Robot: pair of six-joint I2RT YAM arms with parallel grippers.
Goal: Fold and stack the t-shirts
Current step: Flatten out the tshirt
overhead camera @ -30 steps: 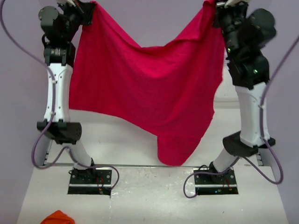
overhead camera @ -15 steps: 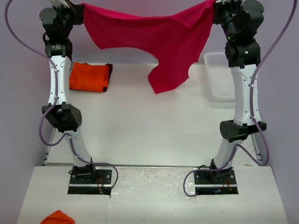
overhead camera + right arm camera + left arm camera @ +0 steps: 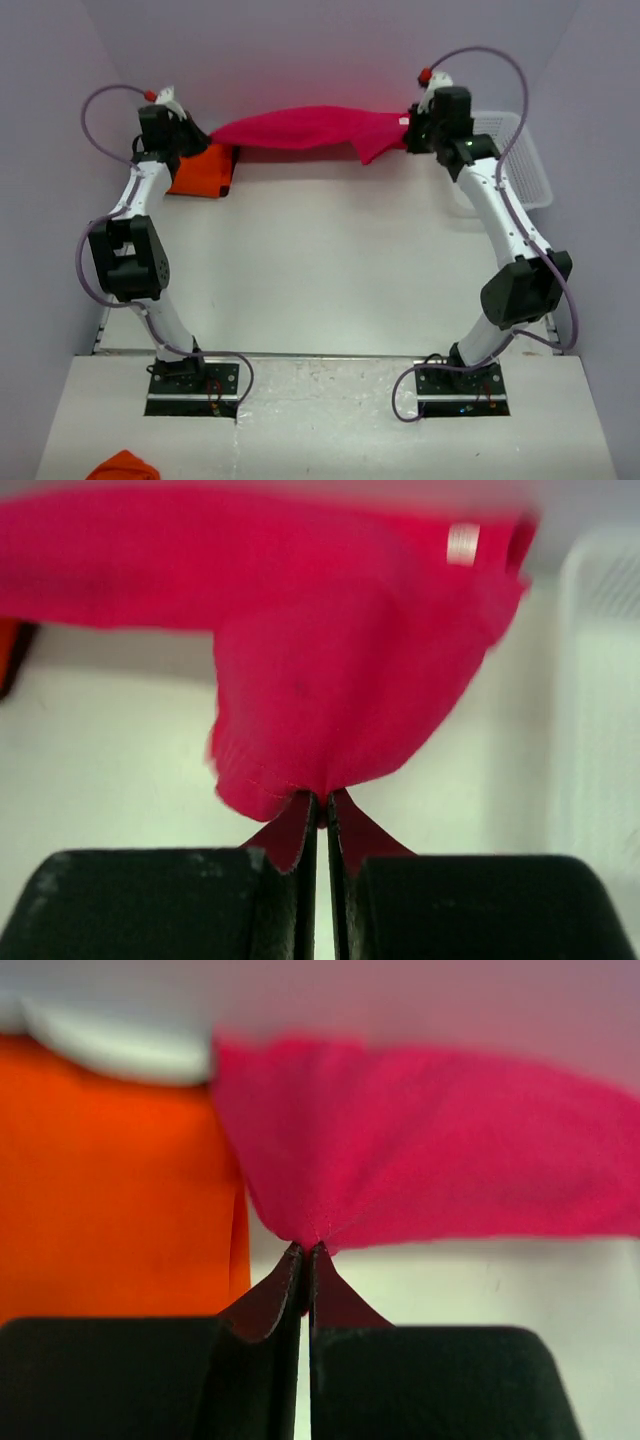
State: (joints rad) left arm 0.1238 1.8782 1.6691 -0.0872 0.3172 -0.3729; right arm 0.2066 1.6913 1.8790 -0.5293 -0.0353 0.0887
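Observation:
The crimson-pink t-shirt hangs stretched between my two grippers at the far end of the table. My left gripper is shut on its left end; in the left wrist view the cloth bunches at the closed fingertips. My right gripper is shut on its right end; in the right wrist view the shirt hangs from the closed tips. The orange t-shirt with a dark edge lies folded at the far left, just beside and below the left gripper, and fills the left of the left wrist view.
A white lattice basket stands at the far right, close behind the right arm; its rim shows in the right wrist view. A small orange cloth scrap lies on the near shelf at bottom left. Purple walls enclose the table.
Both arms have swung forward and down from high near the camera to the far end of the table, carrying the pink shirt with them. The shirt, earlier hanging wide, now stretches in a narrow band.

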